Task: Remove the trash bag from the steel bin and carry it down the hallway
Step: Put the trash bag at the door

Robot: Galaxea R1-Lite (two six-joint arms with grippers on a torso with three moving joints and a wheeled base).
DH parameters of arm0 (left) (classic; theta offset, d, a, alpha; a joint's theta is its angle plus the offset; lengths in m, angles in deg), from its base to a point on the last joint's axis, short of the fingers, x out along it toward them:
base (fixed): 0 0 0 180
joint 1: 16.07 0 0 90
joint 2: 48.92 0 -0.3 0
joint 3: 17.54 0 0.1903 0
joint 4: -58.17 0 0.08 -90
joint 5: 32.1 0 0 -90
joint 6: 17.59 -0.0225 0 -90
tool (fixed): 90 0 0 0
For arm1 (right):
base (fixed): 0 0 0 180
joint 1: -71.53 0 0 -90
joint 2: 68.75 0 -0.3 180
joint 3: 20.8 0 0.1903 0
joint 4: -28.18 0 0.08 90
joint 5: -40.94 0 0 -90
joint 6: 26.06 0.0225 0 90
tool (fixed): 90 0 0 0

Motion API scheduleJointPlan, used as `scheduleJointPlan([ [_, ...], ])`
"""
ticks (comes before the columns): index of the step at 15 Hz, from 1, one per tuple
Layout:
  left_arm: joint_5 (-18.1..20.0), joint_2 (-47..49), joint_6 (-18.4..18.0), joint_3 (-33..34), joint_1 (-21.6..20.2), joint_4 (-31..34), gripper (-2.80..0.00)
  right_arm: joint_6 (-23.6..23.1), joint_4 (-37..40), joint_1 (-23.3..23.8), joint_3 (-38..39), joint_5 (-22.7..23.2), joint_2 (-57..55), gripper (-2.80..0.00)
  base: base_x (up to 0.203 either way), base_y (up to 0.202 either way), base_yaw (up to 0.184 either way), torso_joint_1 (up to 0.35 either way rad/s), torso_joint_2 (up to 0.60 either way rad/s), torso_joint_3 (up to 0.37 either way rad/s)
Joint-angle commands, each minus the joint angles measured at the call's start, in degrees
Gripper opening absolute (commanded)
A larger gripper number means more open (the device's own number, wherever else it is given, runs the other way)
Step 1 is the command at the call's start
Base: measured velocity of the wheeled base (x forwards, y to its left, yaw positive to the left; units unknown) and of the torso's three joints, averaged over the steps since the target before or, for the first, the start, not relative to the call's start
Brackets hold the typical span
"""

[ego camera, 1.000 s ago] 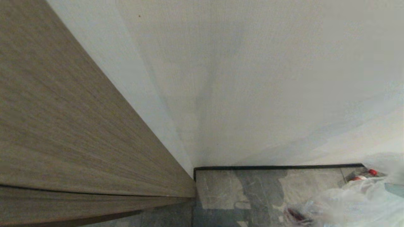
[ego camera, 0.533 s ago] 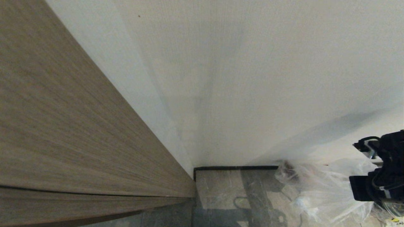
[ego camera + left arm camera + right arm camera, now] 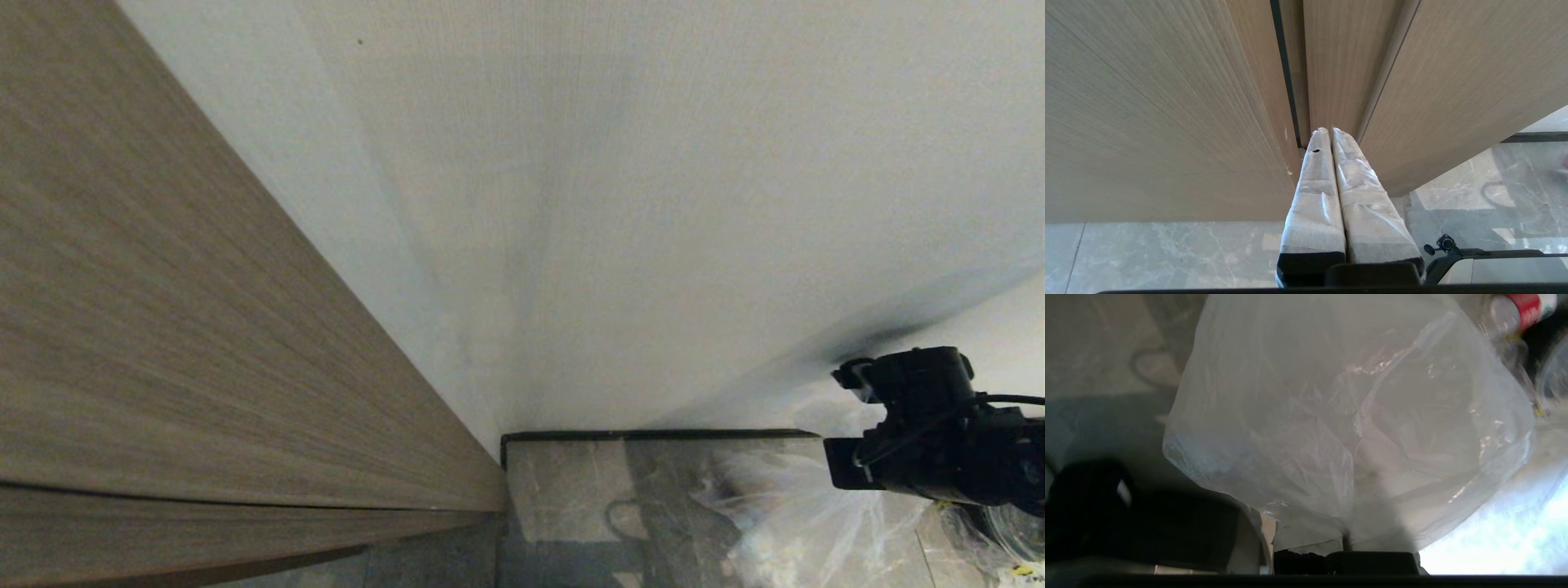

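The trash bag (image 3: 784,523), thin, crinkled and clear, hangs over the grey floor tiles of the hallway (image 3: 571,506) at the lower right of the head view. My right gripper (image 3: 1345,522) is shut on the bag's gathered plastic, and my black right wrist (image 3: 922,433) sits just above it. In the right wrist view the trash bag (image 3: 1331,416) billows over the fingers and hides their tips. My left gripper (image 3: 1331,130) is parked, shut and holding nothing, pointing at the wood panels. The steel bin is out of view.
A plain white wall (image 3: 653,204) stands straight ahead with a black skirting strip (image 3: 653,434) at its foot. A wood-grain panel (image 3: 163,327) closes off the left side. A bottle with a red label (image 3: 1523,306) shows at the bag's far edge.
My right arm has come into the head view from the right edge and gone down. The bag has come down with it and now hangs spread below the wrist.
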Motion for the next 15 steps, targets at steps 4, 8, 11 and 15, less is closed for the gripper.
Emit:
scheduleJointPlan([
  [4, -0.04, 0.0, 0.01, 0.0, 0.0, -0.01, -2.8, -3.41, -21.22, -0.08, 3.87, -1.65, -16.69, -2.8, 0.0, 0.0, 0.0, 0.0, 0.0, 0.0],
  [8, -0.04, 0.0, 0.01, 0.0, 0.0, -0.01, -2.8, -6.15, -26.8, -0.14, 4.41, -1.9, -20.4, -2.8, 0.0, 0.0, 0.0, 0.0, 0.0, 0.0],
  [11, -0.04, 0.0, 0.01, 0.0, 0.0, -0.01, -2.8, -6.12, -26.97, -0.08, 4.68, -2.11, -19.5, 0.0, 0.0, 0.0, 0.0, 0.0, 0.0, 0.0],
  [15, -0.04, 0.0, 0.01, 0.0, 0.0, -0.01, -2.8, -6.06, -26.65, 1.02, 6.07, -2.18, -14.14, 0.0, 0.0, 0.0, 0.0, 0.0, 0.0, 0.0],
])
